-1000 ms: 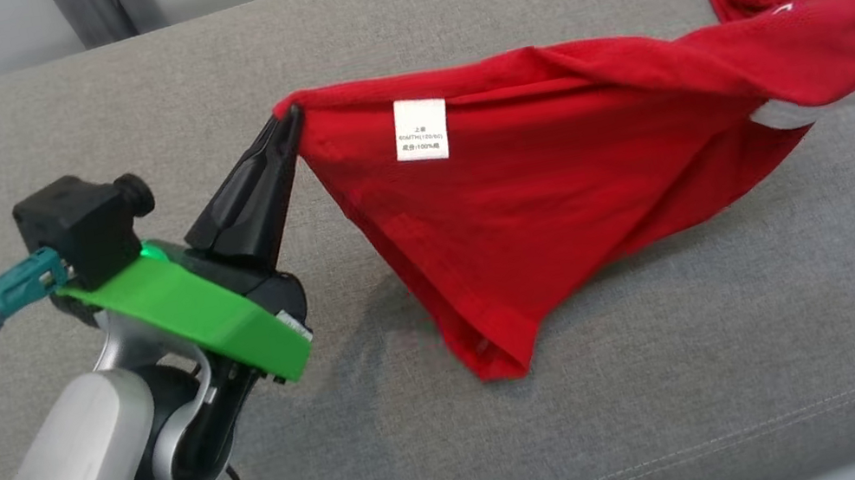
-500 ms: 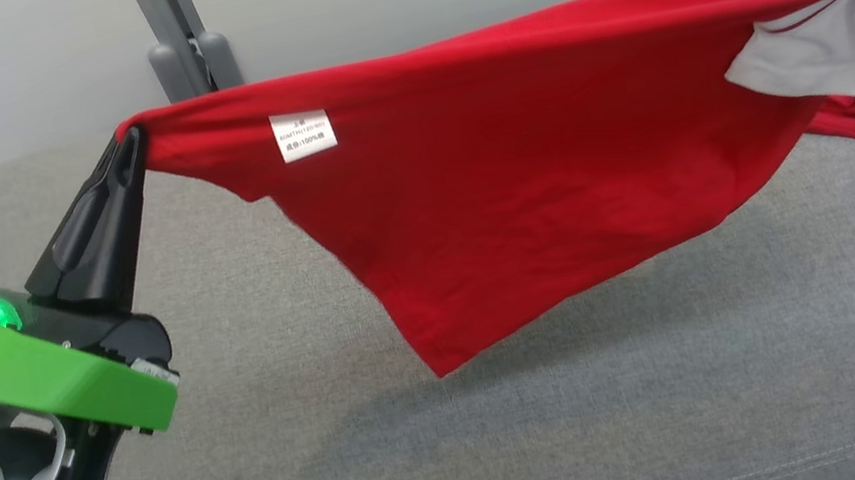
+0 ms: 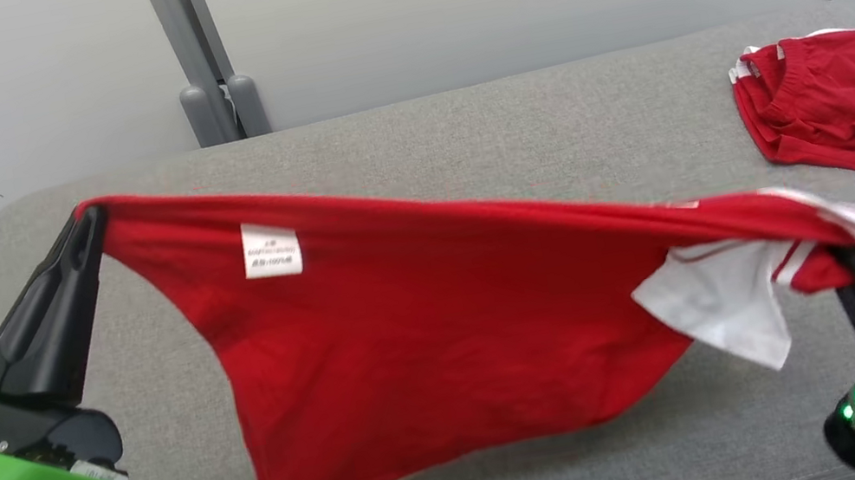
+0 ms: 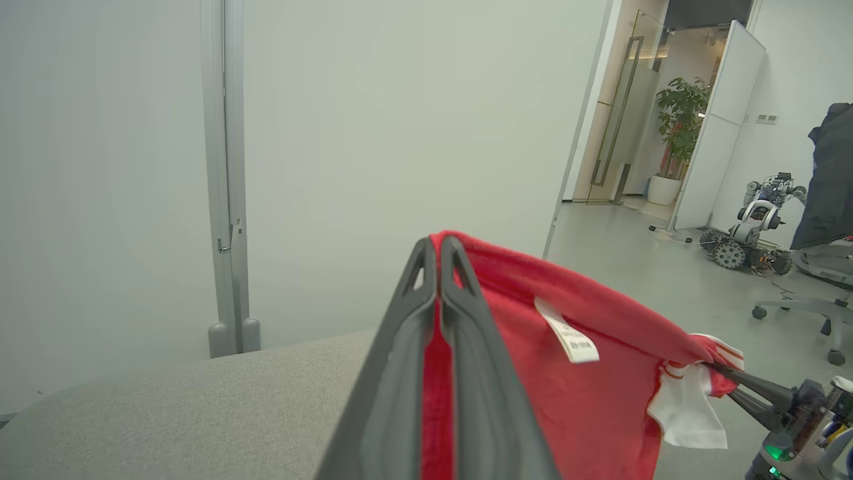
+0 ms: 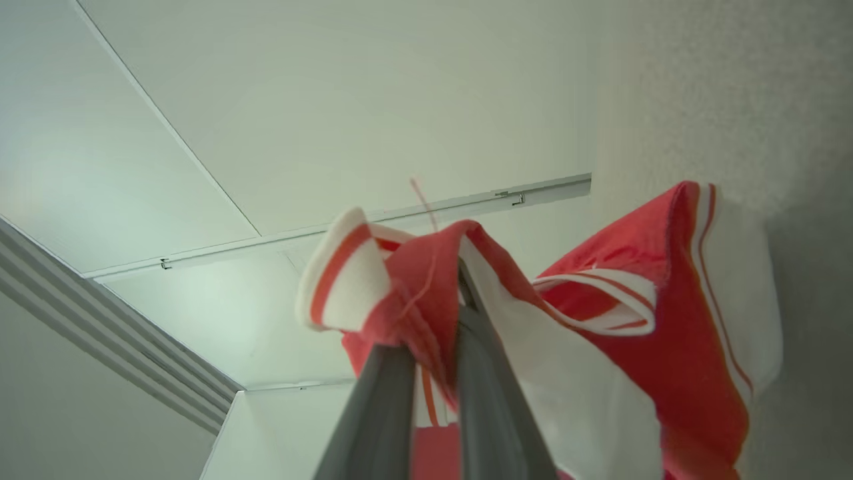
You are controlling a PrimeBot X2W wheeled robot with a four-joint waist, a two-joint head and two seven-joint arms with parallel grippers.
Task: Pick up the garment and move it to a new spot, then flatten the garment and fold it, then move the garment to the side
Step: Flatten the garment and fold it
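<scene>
A red garment (image 3: 427, 337) with white trim and a white label hangs stretched in the air above the grey couch (image 3: 459, 120). My left gripper (image 3: 86, 221) is shut on its left corner, and in the left wrist view the red cloth (image 4: 600, 400) sits pinched between the fingers (image 4: 400, 373). My right gripper (image 3: 840, 259) is shut on the right end with the white-striped trim; in the right wrist view that fabric (image 5: 666, 320) drapes over the fingers (image 5: 373, 413). The garment's lower edge hangs just above the cushion.
A second red garment (image 3: 833, 98) lies crumpled at the couch's far right. A grey wall post (image 3: 202, 60) stands behind the couch. In the left wrist view another robot (image 4: 753, 223), an office chair (image 4: 813, 293) and a potted plant (image 4: 680, 127) stand farther off.
The camera has shifted. The garment has been lifted off the couch and pulled taut between both grippers; my right gripper has come into view holding the right end.
</scene>
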